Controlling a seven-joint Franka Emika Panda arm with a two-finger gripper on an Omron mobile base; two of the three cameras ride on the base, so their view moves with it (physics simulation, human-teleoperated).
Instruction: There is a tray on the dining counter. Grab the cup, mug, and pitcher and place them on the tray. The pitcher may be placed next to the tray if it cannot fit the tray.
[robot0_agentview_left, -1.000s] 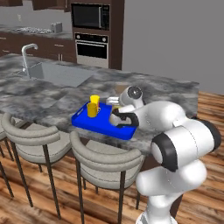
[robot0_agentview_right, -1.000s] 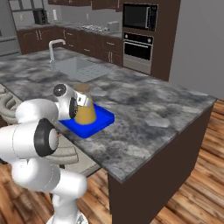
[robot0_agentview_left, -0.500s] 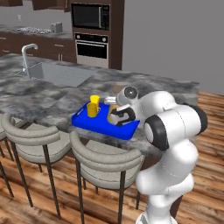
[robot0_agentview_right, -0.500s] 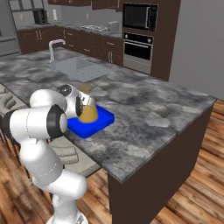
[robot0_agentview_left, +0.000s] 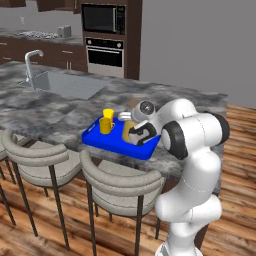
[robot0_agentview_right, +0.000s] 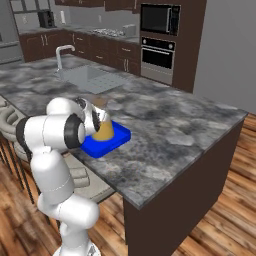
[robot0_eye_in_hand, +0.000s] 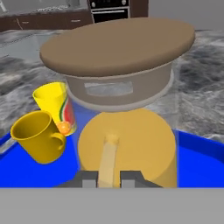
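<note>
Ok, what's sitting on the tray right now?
On the blue tray stand the mug, the cup behind it, and the pitcher, with the gripper closed on its handle. The pitcher's base and the tray floor under it are hidden.

The tray (robot0_eye_in_hand: 201, 153) under the hand is a flat, bright blue. Right in front of the fingertips, the pitcher (robot0_eye_in_hand: 127, 153) is orange-yellow in its lower body with a paler yellow handle strip, see-through at the neck, and capped by a tan-brown lid (robot0_eye_in_hand: 118, 43) over a beige collar. Left of the hand, the mug (robot0_eye_in_hand: 37, 136) is plain golden yellow. Just behind the mug, the cup (robot0_eye_in_hand: 54, 103) is lemon yellow with a red, green and orange mark on its side. The dining counter (robot0_agentview_left: 45, 112) is grey marbled stone with darker and lighter veining.
</note>
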